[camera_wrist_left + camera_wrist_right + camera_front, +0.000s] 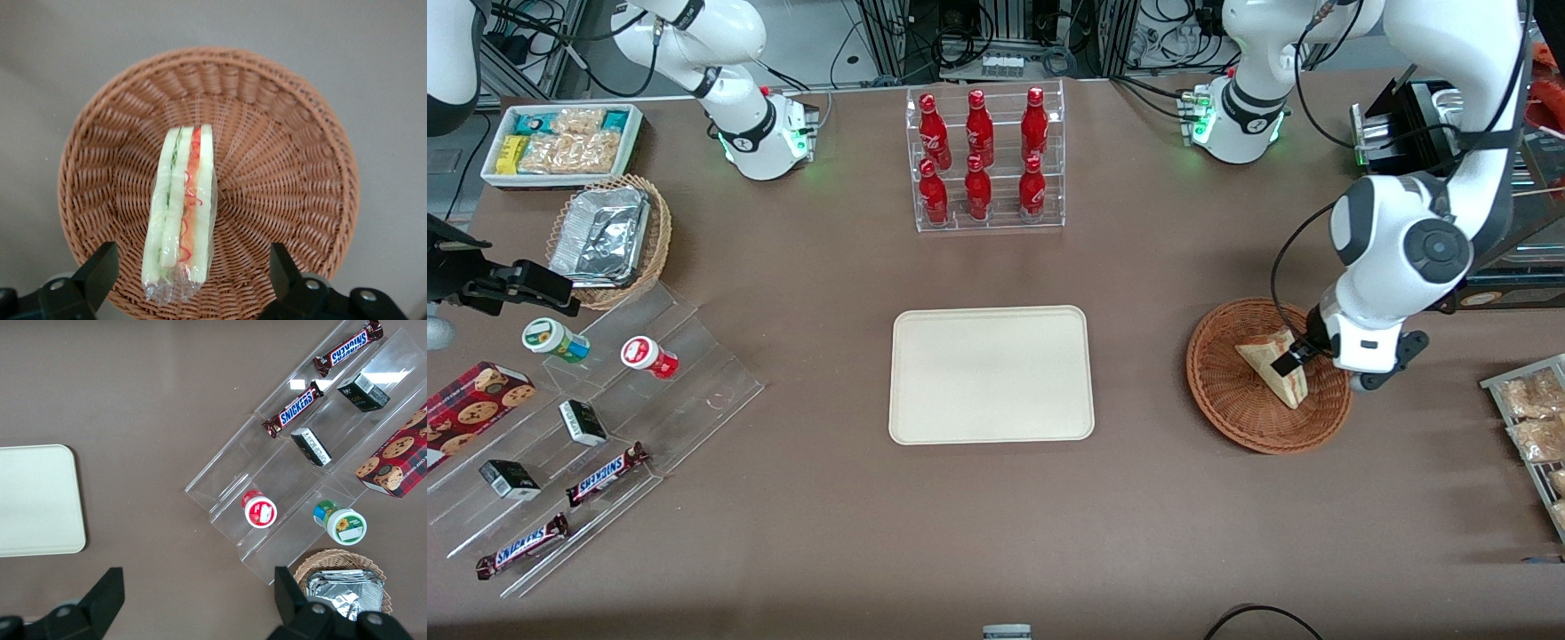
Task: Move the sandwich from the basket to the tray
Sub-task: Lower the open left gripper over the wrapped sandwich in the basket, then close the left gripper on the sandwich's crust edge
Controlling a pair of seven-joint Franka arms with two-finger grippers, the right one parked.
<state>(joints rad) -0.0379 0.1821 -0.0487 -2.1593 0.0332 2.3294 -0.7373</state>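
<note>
Nothing moved yet: the sandwich (181, 207) lies in the basket (293, 133) between the gripper's (193, 277) spread fingers, tray (991, 374) bare

The front view looks steeply down over the whole counter (996, 533). The left wrist view hangs close above the basket (300, 167), sharing it with the front view, the tool (190, 283) spread wide.

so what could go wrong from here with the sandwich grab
The open gripper hovers over the plastic-wrapped triangular sandwich, which stands on its edge in the round reddish-brown wicker basket. Closing on it could tip or squash it, or the wrap might slip. A finger could also catch the weave.
</note>
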